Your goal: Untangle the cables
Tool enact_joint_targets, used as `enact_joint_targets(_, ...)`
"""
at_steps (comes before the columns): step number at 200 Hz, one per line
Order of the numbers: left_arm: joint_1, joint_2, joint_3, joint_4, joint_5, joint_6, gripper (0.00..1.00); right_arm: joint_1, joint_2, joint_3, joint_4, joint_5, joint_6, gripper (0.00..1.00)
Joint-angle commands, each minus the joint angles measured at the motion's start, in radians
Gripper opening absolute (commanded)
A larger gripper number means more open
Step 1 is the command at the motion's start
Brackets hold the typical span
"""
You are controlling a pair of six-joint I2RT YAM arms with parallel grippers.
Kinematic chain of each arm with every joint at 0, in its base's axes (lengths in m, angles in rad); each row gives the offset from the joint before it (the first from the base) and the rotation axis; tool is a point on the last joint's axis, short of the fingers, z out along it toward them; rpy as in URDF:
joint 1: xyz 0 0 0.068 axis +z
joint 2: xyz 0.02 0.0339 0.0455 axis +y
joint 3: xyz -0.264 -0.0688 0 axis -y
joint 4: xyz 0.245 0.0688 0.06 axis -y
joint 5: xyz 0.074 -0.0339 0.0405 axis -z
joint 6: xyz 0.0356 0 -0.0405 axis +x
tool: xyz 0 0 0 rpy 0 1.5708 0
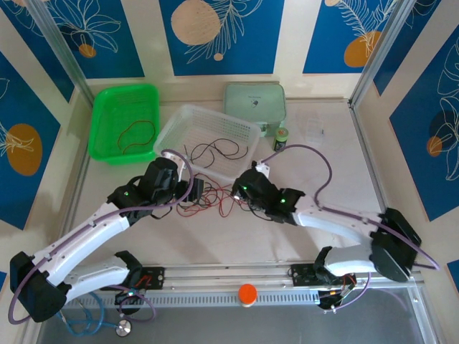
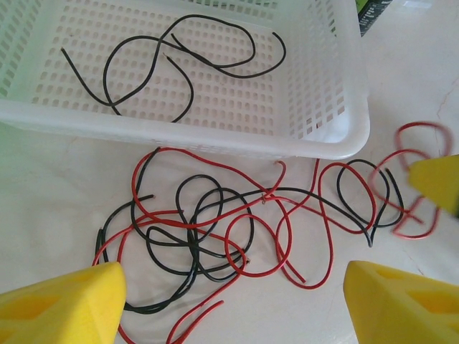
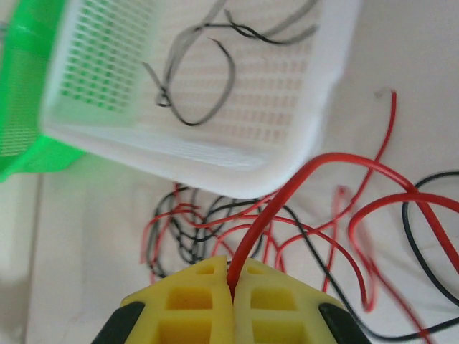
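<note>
Several thin red and black cables point(image 2: 194, 250) lie tangled in loose loops on the white table, just in front of the white basket point(image 2: 215, 136). From above, the tangle point(image 1: 213, 198) sits between the two grippers. My left gripper point(image 2: 229, 308) hovers over its left part, open, with its yellow fingers point(image 2: 61, 304) wide apart and nothing between them. My right gripper point(image 3: 231, 276) is shut on a strand of red cable point(image 3: 267, 215), which arches up out of its pads. Its yellow tip point(image 2: 437, 183) appears blurred at the right in the left wrist view.
Two separate black wires lie inside the white basket point(image 1: 208, 140). A red wire point(image 1: 136, 135) lies in the green basket point(image 1: 123, 122) at the back left. A pale green box point(image 1: 254, 104) and a small jar point(image 1: 281, 137) stand behind. A stethoscope point(image 1: 93, 322) hangs at the front left.
</note>
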Motion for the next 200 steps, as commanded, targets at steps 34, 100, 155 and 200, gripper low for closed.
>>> enact_joint_targets(34,-0.018,0.023,0.039,0.03,0.059,0.015,0.79,-0.064,-0.244,0.067,-0.208,-0.113,-0.225,0.0)
enact_joint_targets(100,-0.066,0.052,0.1,0.132,0.258,0.088,0.72,-0.385,-0.311,0.201,-0.426,-0.863,-0.664,0.0)
enact_joint_targets(155,-0.148,0.118,0.118,0.344,0.521,0.08,0.6,-0.532,-0.34,0.188,-0.399,-1.29,-0.824,0.0)
enact_joint_targets(200,-0.154,0.194,0.082,0.524,0.541,-0.028,0.6,-0.538,-0.356,0.151,-0.295,-1.369,-0.792,0.0)
